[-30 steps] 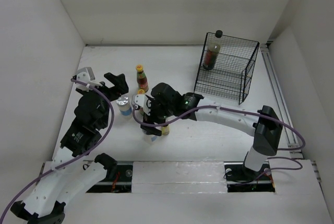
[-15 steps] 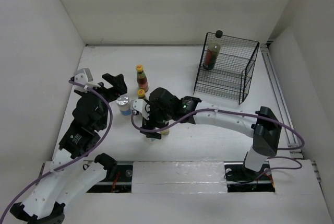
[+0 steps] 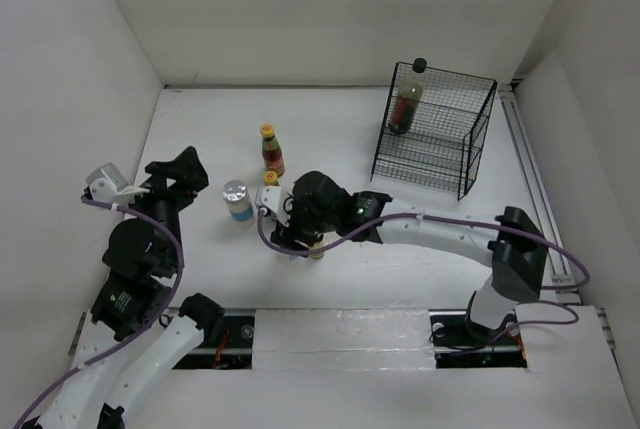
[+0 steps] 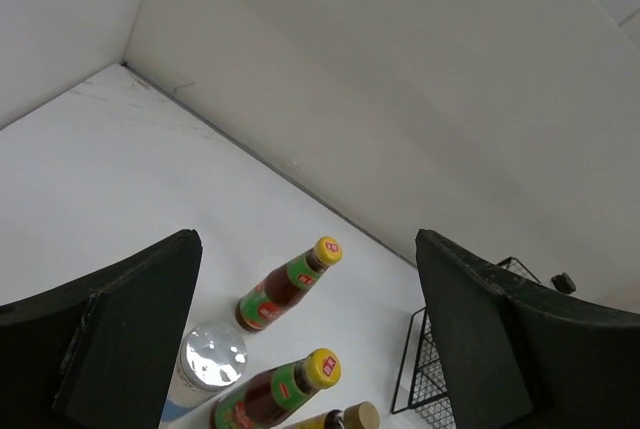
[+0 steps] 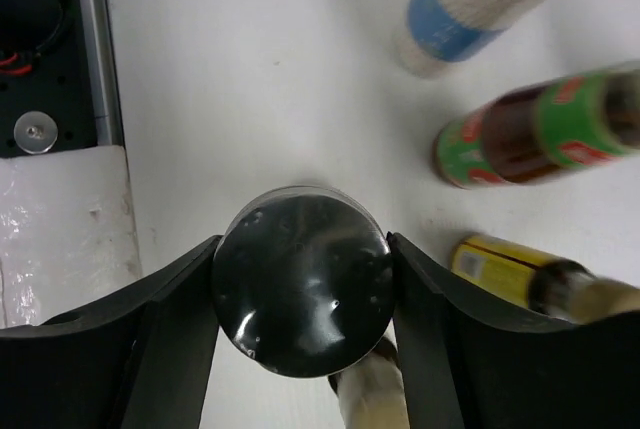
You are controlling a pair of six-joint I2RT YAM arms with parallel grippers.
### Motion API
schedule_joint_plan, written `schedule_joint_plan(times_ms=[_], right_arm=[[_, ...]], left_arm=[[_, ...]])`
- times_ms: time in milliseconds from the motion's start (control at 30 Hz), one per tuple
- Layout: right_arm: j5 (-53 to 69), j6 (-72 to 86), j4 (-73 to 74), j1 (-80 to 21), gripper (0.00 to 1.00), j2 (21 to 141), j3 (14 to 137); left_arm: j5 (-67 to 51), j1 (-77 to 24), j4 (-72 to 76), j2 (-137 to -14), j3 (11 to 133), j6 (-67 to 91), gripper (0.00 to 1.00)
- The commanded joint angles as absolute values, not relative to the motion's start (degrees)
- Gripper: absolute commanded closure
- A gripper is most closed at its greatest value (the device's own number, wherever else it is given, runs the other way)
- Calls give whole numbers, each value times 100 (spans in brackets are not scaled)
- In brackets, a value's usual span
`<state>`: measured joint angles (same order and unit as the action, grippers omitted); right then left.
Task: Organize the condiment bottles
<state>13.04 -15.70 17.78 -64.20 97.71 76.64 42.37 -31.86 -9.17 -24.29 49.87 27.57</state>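
Observation:
My right gripper [image 3: 296, 233] is shut on a silver-lidded jar [image 5: 305, 284], its fingers pressed on both sides of the lid; the jar stands on the table. A yellow tan-capped bottle [image 5: 372, 396] pokes out beneath it and another [image 5: 530, 284] lies to the right. The second silver-lidded blue-label jar [image 3: 237, 199] stands left of the two red-sauce yellow-capped bottles [image 3: 272, 150] [image 4: 270, 389]. My left gripper [image 3: 181, 171] is open and empty, left of the group. The tall dark black-capped bottle [image 3: 407, 101] stands in the basket.
The black wire basket [image 3: 470, 139] stands at the back right. White walls close the table at the back, left and right. The arm bases and a mounting rail [image 3: 340, 334] run along the near edge.
My left gripper has drawn back to the left, away from the blue-label jar. My right gripper has shifted slightly while staying over the jar by the yellow bottles.

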Motion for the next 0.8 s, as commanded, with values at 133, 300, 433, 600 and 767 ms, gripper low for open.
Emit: schedule_joint_plan(times_ms=[133, 300, 433, 600, 767], right_arm=[[-192, -1310, -333, -5743, 53, 7595, 7883], [-1475, -1195, -422, -4520, 53, 7172, 8103], [-2073, -1055, -422, -3254, 53, 7172, 8331], [-1838, -774, 69, -1700, 53, 7707, 8911], [-1126, -458, 536, -880, 53, 8506, 9650]], left_arm=[[3105, -3173, -501, -3031, 4913, 2357, 16], [1584, -3173, -448, -3681, 5089, 1899, 15], [1310, -3173, -335, -3683, 5089, 1898, 14], [1362, -3173, -334, -3621, 5036, 1898, 14], [1477, -3173, -334, -3621, 5036, 1898, 14]])
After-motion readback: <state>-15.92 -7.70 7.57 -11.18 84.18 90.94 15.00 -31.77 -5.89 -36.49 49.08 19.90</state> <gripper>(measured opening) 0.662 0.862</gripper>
